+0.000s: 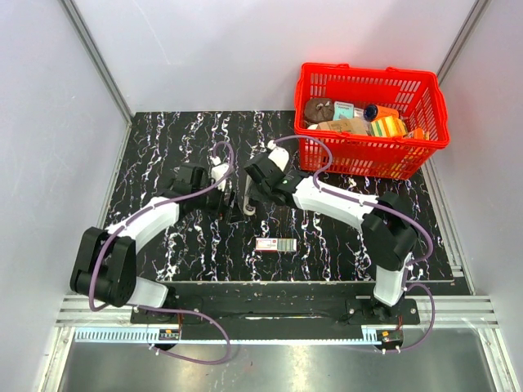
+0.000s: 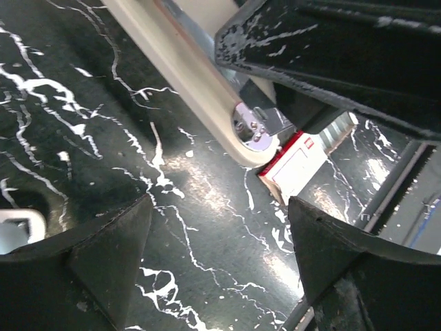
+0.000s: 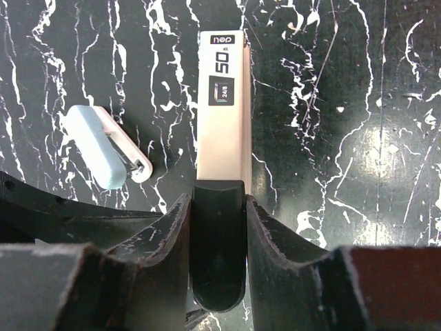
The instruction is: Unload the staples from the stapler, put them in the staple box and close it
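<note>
The right gripper (image 3: 218,203) is clenched on the dark end of the stapler (image 3: 222,117), whose long axis runs straight out ahead of its fingers, low over the marbled table (image 1: 163,139). The left gripper (image 2: 220,207) stands spread and empty, with the stapler's pale bar just beyond its tips, so it looks free to work the magazine. I count two staplers, one pink-and-green box (image 1: 275,244) and one red basket (image 1: 369,69).

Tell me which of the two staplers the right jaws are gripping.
The long beige-topped stapler, its black end pinched in the right jaws; the small pale-blue stapler lies free beside it.
</note>
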### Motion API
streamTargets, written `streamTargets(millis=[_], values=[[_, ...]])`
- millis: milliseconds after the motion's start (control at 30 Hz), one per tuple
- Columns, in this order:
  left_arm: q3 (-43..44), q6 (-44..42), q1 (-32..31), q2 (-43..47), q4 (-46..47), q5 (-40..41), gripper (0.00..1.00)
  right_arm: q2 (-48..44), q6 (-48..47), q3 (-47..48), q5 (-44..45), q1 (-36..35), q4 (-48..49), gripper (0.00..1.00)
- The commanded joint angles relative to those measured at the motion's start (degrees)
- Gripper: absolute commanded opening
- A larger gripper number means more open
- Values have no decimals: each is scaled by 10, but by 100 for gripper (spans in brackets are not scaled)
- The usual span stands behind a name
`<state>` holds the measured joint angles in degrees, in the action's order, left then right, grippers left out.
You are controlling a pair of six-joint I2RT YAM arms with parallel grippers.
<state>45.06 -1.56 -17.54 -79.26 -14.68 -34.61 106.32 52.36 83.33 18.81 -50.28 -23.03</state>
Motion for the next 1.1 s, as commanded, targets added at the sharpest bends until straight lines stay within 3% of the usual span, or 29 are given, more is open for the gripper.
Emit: streamTargets(millis=[0, 667, 1067], values=[[36, 14, 0, -21, 46, -82, 83, -36, 22, -2, 25, -3, 59, 0], [48, 48, 5, -77, 104, -142, 45, -99, 57, -45, 3, -19, 83, 0], [56, 20, 18, -70, 121, -145, 10, -115, 72, -113, -54, -25, 137, 0]])
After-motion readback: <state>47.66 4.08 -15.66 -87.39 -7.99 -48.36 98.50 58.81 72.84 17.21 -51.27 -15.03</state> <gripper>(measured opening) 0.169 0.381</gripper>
